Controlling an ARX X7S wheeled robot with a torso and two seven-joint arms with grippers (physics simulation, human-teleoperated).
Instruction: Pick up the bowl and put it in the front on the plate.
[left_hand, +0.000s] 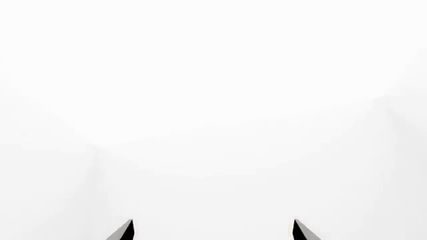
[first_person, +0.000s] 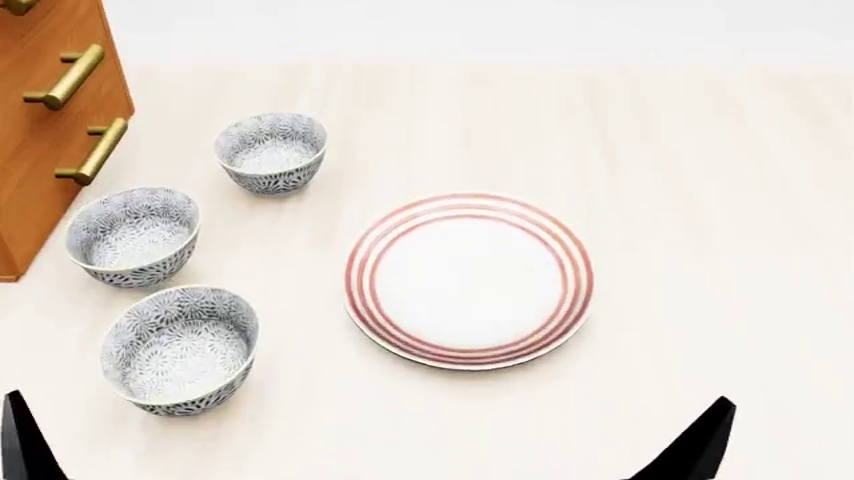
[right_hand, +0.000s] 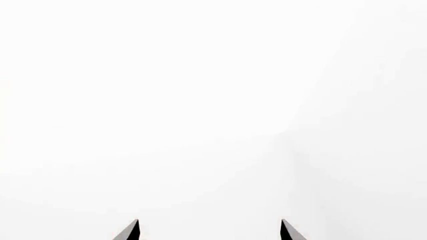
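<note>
Showing wide-spread, empty jaws in both wrist views: left gripper (left_hand: 213, 231), right gripper (right_hand: 210, 231), touching nothing. Bowl (first_person: 179, 349), deep, round, grey-blue floral, sits on pale worktop (first_person: 694, 180) at 9 o'clock of flat red-ringed plate (first_person: 469, 281), nearest of 3 bowls. Wooden cabinet (first_person: 47, 120) w/ brass handles at 10 o'clock.

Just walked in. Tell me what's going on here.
Nothing is being handled yet. Three patterned bowls sit in a row on the table beside a wooden drawer unit; the front bowl is the one to move. The plate lies bare to their right. The left pincer and right pincer are open and hold nothing.
</note>
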